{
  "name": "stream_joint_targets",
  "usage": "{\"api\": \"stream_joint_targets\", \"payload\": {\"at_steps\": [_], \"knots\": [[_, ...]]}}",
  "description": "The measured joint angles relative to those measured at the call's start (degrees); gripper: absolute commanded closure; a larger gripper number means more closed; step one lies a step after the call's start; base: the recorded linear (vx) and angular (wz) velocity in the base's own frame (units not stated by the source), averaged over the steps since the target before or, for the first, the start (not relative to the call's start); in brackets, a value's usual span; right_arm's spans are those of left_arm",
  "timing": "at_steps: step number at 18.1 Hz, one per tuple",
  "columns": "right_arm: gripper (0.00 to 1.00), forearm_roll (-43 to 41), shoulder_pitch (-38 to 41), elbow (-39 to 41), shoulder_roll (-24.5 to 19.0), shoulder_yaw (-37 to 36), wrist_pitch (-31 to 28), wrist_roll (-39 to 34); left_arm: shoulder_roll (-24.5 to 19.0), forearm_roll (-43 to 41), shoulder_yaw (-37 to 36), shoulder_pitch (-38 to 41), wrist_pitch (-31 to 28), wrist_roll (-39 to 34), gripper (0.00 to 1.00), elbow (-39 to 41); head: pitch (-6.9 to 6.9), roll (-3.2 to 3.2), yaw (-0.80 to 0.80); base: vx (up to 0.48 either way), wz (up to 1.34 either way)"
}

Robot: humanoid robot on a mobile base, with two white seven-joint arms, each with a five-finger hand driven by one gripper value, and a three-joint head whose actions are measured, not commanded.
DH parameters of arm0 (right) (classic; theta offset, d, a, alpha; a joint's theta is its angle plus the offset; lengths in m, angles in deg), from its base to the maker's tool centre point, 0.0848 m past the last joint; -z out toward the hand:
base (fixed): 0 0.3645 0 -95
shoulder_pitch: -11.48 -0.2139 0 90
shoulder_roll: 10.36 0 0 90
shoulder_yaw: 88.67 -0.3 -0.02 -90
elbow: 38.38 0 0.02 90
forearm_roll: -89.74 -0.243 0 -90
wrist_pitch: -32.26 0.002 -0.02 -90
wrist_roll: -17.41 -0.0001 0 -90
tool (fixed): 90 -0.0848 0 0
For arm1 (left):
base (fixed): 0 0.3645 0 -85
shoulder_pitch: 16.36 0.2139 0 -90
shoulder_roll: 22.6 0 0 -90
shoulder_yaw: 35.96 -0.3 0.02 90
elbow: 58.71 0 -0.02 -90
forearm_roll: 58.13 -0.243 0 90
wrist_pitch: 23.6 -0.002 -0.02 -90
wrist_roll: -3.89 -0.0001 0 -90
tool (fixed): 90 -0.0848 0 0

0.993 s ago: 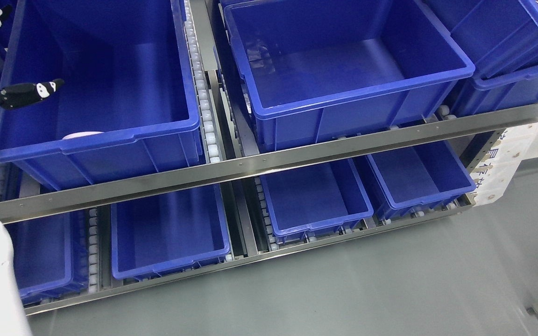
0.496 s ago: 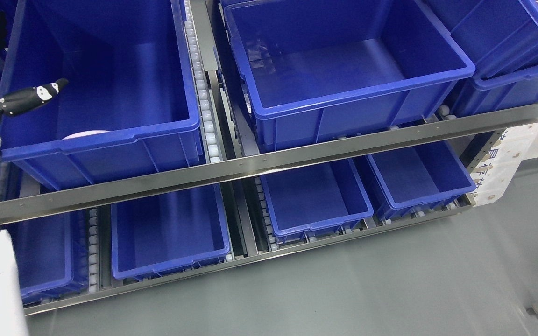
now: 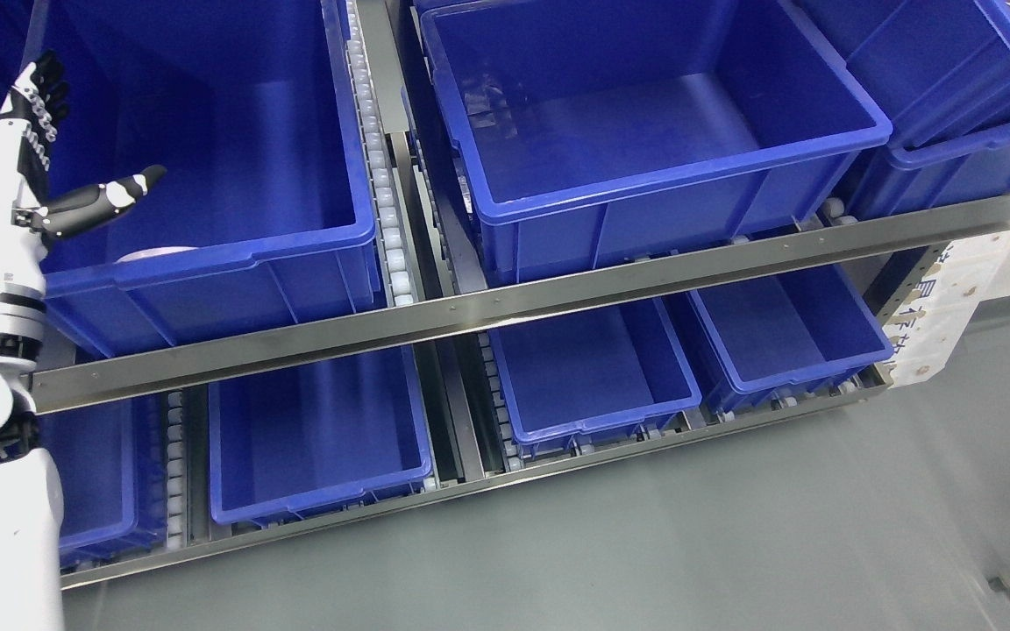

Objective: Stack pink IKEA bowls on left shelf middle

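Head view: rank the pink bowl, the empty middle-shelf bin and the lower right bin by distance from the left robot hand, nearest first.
Measured from the left robot hand:
1. Pink bowl, only its rim showing, in the left bin just below the hand.
2. Empty middle-shelf bin, right of the divider.
3. Lower right bin, bottom shelf, far right.

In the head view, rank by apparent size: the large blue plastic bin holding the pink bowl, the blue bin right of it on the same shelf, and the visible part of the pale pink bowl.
1 and 2. Large blue plastic bin at left and the blue bin right of it: they look alike; the left one is cropped, so no ranking.
3. Pale pink bowl: only a rim sliver shows.
Open left hand hovers above the left bin.
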Motion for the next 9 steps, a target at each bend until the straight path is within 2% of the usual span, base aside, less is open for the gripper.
{"api": "stream_joint_targets", "payload": {"at_steps": [5,9], "knots": [[0.0,0.0,0.0,0.0,0.0,0.0,0.0,0.0,0.55,3.94,-1.97,0.22,-0.2,-0.62,0.0,-0.43,0.0,0.0,0.0,0.0,0.0],[0.0,0.0,0.0,0.0,0.0,0.0,0.0,0.0,0.87,5.71,-2.93,0.21,-0.97,-5.18,0.0,-1.33,0.0,0.0,0.0,0.0,0.0]]}}
